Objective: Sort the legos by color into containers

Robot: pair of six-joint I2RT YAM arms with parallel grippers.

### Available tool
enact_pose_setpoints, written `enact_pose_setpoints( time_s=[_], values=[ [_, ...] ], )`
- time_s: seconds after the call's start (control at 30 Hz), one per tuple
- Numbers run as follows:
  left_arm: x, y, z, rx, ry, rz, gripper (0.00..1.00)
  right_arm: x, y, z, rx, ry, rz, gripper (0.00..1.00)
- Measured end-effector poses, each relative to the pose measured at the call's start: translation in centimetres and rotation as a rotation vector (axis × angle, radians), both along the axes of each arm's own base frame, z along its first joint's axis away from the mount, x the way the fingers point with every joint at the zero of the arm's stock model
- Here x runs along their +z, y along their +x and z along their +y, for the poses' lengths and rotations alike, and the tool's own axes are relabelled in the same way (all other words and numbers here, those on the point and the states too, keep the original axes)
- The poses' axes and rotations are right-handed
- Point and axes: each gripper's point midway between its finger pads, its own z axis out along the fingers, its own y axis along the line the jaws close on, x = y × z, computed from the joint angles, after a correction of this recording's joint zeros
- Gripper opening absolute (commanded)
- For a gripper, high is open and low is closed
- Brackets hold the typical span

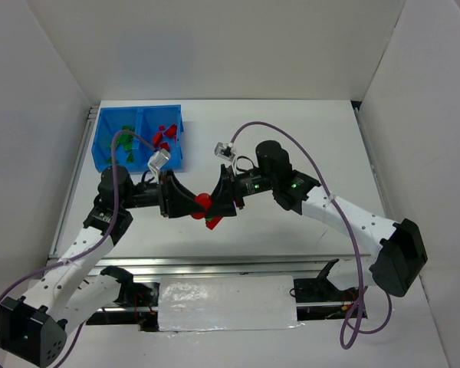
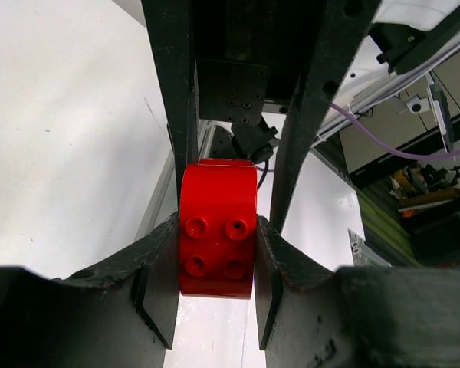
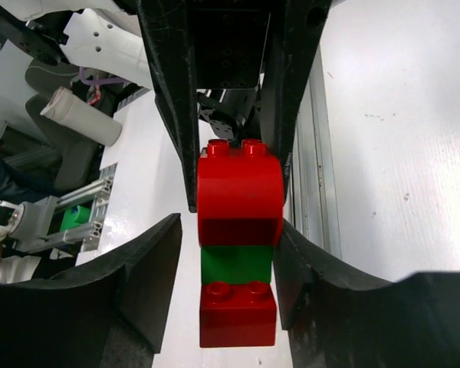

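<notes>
Fingers (image 2: 157, 264) of my L gripper (image 2: 217, 224) clamped on red lego (image 2: 218, 192), R gripper (image 3: 230, 228) straddling red-green-red stack (image 3: 236, 265), grip unclear, blue bin (image 1: 100, 153) well apart, table (image 1: 307, 138) far-left edge

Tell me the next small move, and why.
Probably close the right gripper: it straddles the green brick with a gap on one side, while the left gripper clamps the rounded red brick stuck to it. Then pulling could split them.
</notes>
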Motion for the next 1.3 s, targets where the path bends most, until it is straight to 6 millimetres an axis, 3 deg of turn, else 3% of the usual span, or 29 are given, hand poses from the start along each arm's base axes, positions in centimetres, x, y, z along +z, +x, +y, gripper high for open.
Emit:
enact_pose_setpoints(
  time_s=[0.3, 0.4, 0.43, 0.5, 0.53, 0.57, 0.83, 0.97, 1.1, 1.23, 1.3],
  values=[
    [0.4, 0.5, 0.1, 0.027, 0.001, 0.001, 0.0, -0.5, -0.3, -0.1, 0.022, 0.005, -0.004, 0.59],
    [0.6, 0.4, 0.1, 0.022, -0.002, -0.001, 0.0, -0.5, -0.1, -0.1, 0.016, 0.007, -0.008, 0.43],
    [0.7, 0.4, 0.1, 0.019, -0.004, -0.006, 0.0, -0.6, -0.1, -0.2, 0.014, 0.006, -0.007, 0.32],
    [0.9, 0.3, 0.1, 0.016, -0.006, -0.017, 0.0, -0.6, -0.1, -0.3, 0.014, 0.007, 0.006, 0.22],
    [0.9, 0.3, 0.1, 0.017, -0.007, -0.018, 0.0, -0.6, -0.1, -0.3, 0.014, 0.009, 0.005, 0.08],
    [0.9, 0.3, 0.1, 0.017, -0.007, -0.019, 0.0, -0.5, 0.0, -0.3, 0.013, 0.011, 0.003, 0.02],
    [1.0, 1.4, 0.1, 0.077, 0.005, -0.016, 0.0, -0.9, 0.9, -0.9, -0.017, 0.015, -0.012, 0.0],
    [2.0, 6.0, 1.7, 0.297, 0.029, 0.007, 0.0, -2.6, 2.8, -3.4, -0.11, -0.008, 0.006, 0.0],
    [1.9, 13.1, 5.3, 0.601, 0.115, 0.062, 0.01, -4.4, 5.2, -5.3, -0.221, -0.042, 0.043, 0.0],
    [-0.1, 20.8, 10.3, 0.916, 0.237, 0.148, 0.29, -5.1, 6.3, -5.6, -0.297, -0.076, 0.063, 0.0],
    [-1.3, 25.1, 12.5, 1.038, 0.291, 0.19, 0.32, -5.4, 6.8, -5.7, -0.332, -0.092, 0.078, 0.0]
  ],
)
